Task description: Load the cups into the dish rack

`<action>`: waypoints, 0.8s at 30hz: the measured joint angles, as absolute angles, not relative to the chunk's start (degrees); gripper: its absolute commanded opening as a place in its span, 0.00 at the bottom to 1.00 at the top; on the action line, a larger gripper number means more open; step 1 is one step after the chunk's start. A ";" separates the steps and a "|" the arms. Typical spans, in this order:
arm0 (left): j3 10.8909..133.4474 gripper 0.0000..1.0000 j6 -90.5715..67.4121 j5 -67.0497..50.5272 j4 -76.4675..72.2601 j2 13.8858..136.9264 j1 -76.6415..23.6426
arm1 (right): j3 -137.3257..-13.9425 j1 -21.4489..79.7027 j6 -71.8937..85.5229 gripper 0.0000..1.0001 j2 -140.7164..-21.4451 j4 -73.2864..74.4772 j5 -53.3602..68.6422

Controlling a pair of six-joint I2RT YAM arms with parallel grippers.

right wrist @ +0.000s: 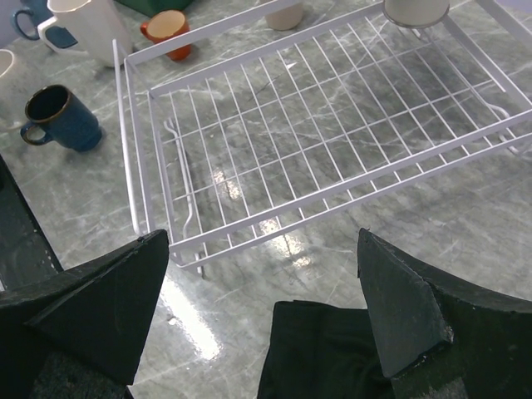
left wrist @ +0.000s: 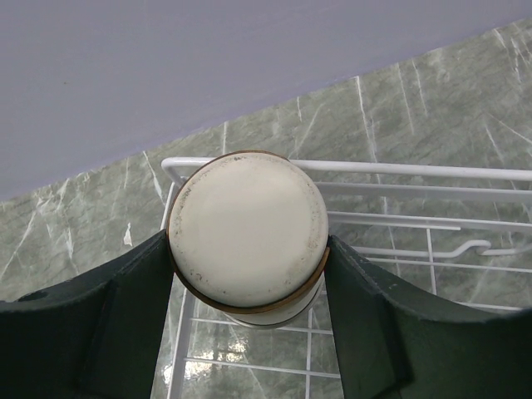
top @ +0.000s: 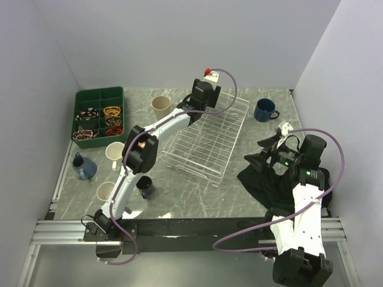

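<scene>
On the bench [top: 197,200], far to the left of the white wire dish rack [top: 206,140], we see a dark green compartment tray [top: 90,99] with small items in some of its cells. Nearer the rack, still on its left, five cups stand on the stone: a blue flared cup [top: 84,166], a small orange-brown cup, a white ceramic mug [top: 115,152], a low cream cup [top: 106,191] and a dark navy mug [top: 144,186], the last one near the rack's near-left corner. A tall beige tumbler [top: 161,107] stands just beside the rack's far-left corner.

Over the rack's far edge hangs the left end effector [top: 202,95]. In its wrist view the dark fingers [left wrist: 125,316] pinch a round cream cup with a brown rim [left wrist: 247,229], its flat base turned to the camera, above the rack's corner wires. We cannot tell whether the cup touches the wire.

To the right of the rack's far-right corner, close beside it, stands a dark blue ceramic mug [top: 264,109]. The right end effector [top: 276,150] is spread wide and holds nothing, poised over a crumpled black cloth [top: 263,179] right of the rack.
</scene>
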State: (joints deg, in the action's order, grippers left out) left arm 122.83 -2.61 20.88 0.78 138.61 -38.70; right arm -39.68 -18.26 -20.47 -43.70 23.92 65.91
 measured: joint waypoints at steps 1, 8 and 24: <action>122.80 0.52 -2.63 20.91 0.71 138.61 -38.70 | -39.75 -18.39 -20.47 1.00 -43.70 23.94 65.93; 121.78 0.54 -2.90 20.93 0.25 138.61 -38.59 | -39.77 -19.25 -20.45 1.00 -43.64 23.94 66.04; 120.20 0.95 -4.29 21.30 -0.14 138.61 -38.44 | -39.77 -20.25 -20.43 1.00 -43.62 23.88 66.06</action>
